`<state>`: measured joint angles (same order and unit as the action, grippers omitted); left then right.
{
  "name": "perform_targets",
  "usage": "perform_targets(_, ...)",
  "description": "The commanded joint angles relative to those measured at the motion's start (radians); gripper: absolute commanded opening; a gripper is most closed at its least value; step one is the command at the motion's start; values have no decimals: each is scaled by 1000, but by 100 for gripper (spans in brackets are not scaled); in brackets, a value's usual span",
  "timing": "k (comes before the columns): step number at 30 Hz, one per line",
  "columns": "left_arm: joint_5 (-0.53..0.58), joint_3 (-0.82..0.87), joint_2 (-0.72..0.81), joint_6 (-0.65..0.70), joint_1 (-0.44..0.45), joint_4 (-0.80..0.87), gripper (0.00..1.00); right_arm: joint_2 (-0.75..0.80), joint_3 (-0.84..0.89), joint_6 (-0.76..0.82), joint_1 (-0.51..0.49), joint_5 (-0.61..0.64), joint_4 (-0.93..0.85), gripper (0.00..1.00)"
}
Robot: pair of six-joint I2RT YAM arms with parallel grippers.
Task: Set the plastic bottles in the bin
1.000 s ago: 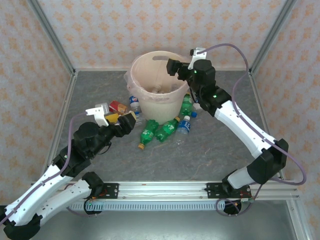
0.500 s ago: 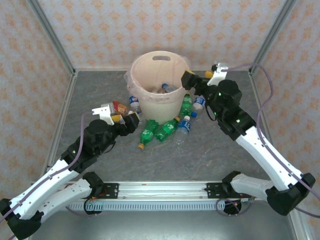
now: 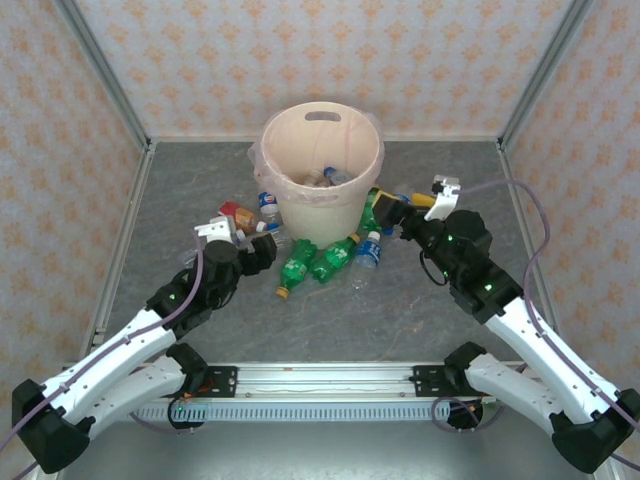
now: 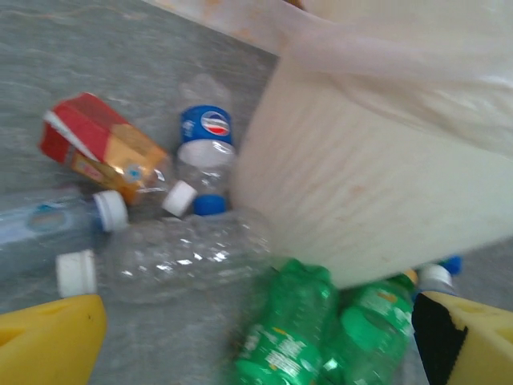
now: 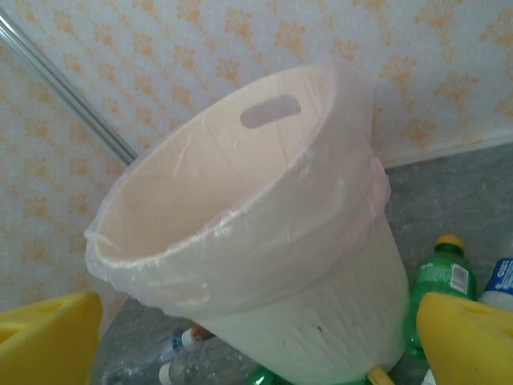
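The cream bin (image 3: 272,135) stands at the back middle of the table, with a few plastic bottles (image 3: 328,178) lying inside. More bottles lie round its foot: three green ones (image 3: 315,263), a clear blue-capped one (image 3: 368,250), a blue-labelled one (image 3: 267,204) and an orange-red one (image 3: 236,214). My left gripper (image 3: 266,247) is open, low over the bottles left of the bin. In its wrist view a green bottle (image 4: 292,329) lies between the yellow fingers (image 4: 48,341), with a clear bottle (image 4: 176,257) beside it. My right gripper (image 3: 386,207) is open beside the bin wall (image 5: 321,313), near a green bottle (image 5: 441,281).
Patterned walls with metal corner posts (image 3: 105,80) close in the table on three sides. A rail (image 3: 320,378) runs along the near edge between the arm bases. Bare grey table (image 3: 400,310) lies in front of the bottles.
My right gripper has drawn back from over the bin and come down to its right side. The left arm has come down toward the bottles left of the bin.
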<state>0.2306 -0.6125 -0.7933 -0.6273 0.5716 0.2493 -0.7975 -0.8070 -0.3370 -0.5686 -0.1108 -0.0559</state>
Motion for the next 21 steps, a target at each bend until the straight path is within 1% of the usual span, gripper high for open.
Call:
perform_targets(1, 47, 4, -17, 33, -93, -31, 99, 35, 27, -28, -2, -47, 10, 100)
perform_targets(4, 11, -2, -50, 64, -210, -46, 99, 61, 49, -30, -2, -67, 13, 100)
perform_targets(8, -93, -30, -130, 9, -366, -54, 99, 104, 80, -37, -3, -94, 19, 100)
perform_targets(12, -156, -67, -232, -12, -461, -87, 99, 147, 110, -31, -2, -107, 23, 100)
perform_targets(16, -245, -128, -357, -16, -575, -112, 99, 188, 133, -24, -3, -124, 8, 100)
perform_targets(21, -322, -204, -508, 19, -656, -146, 99, 239, 151, -16, -2, -137, -13, 100)
